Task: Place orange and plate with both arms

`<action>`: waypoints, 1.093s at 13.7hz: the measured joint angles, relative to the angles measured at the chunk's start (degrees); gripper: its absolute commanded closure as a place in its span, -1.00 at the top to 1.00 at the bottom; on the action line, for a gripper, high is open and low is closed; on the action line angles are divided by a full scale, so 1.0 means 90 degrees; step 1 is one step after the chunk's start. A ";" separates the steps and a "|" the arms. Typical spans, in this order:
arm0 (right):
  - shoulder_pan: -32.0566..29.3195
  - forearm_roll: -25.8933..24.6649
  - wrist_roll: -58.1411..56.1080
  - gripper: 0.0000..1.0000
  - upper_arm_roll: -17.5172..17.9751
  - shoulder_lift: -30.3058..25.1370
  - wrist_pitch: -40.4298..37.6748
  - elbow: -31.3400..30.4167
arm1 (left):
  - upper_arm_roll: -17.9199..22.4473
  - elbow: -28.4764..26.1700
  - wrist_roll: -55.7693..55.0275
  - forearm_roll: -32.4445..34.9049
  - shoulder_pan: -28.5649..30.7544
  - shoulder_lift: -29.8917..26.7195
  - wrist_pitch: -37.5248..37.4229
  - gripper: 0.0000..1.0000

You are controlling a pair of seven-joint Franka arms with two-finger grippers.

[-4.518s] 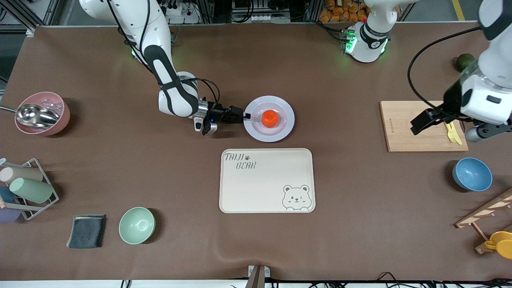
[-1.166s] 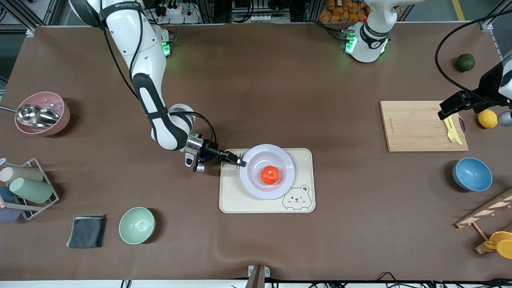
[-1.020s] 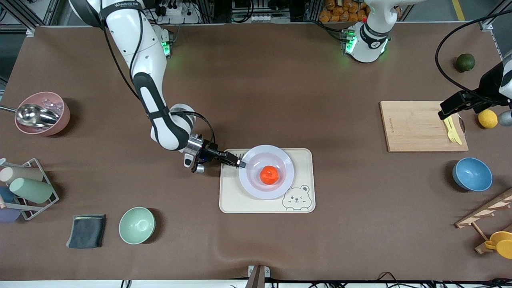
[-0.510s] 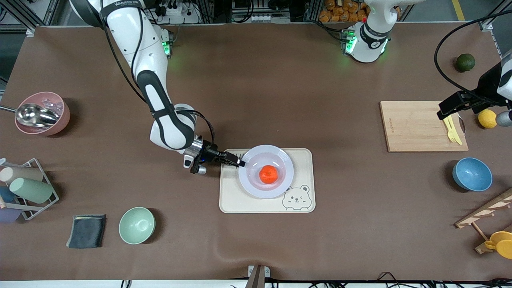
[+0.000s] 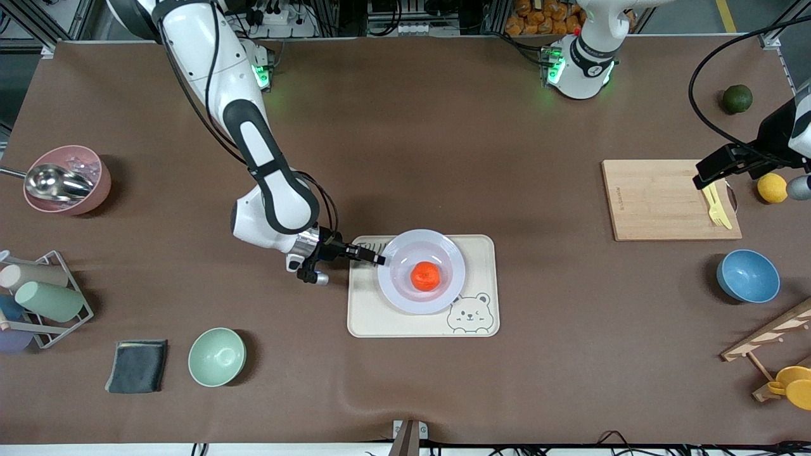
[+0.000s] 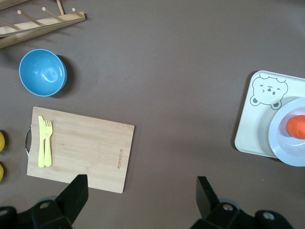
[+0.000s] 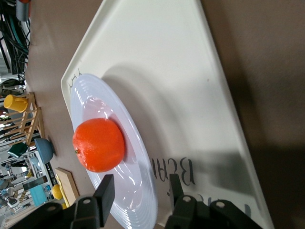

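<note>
The pale plate [image 5: 443, 248] sits on the cream bear-printed tray [image 5: 380, 316] with the orange [image 5: 425, 276] in its middle. My right gripper [image 5: 380, 259] is low at the plate's rim on the side toward the right arm's end. In the right wrist view its fingers [image 7: 107, 191] stand apart astride the rim of the plate [image 7: 143, 191], with the orange [image 7: 98, 144] just past them. My left gripper [image 5: 702, 180] hangs open and empty over the edge of the cutting board [image 5: 665, 199]. The left wrist view shows that gripper [image 6: 138, 195], and the plate [image 6: 281, 143] and orange [image 6: 296, 127] far off.
A yellow fork [image 5: 716, 209] lies on the cutting board, a lemon [image 5: 772, 188] and a dark green fruit [image 5: 737, 99] beside it. A blue bowl [image 5: 747, 275] and wooden rack [image 5: 773, 335] sit nearer the camera. A green bowl [image 5: 217, 356], dark cloth [image 5: 136, 366], cup rack [image 5: 38, 304] and pink bowl [image 5: 70, 180] stand toward the right arm's end.
My right gripper carried the plate with the orange from the bare table onto the tray. In the last half second the plate stayed still and the right arm's elbow swung. The left arm drew back toward its table end.
</note>
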 measured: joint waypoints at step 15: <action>-0.2445 -0.5990 0.2095 1.00 -0.0056 -0.0601 -0.3611 0.1646 | 0.0012 0.0008 0.0000 0.0000 0.0003 -0.0024 -0.0155 1.00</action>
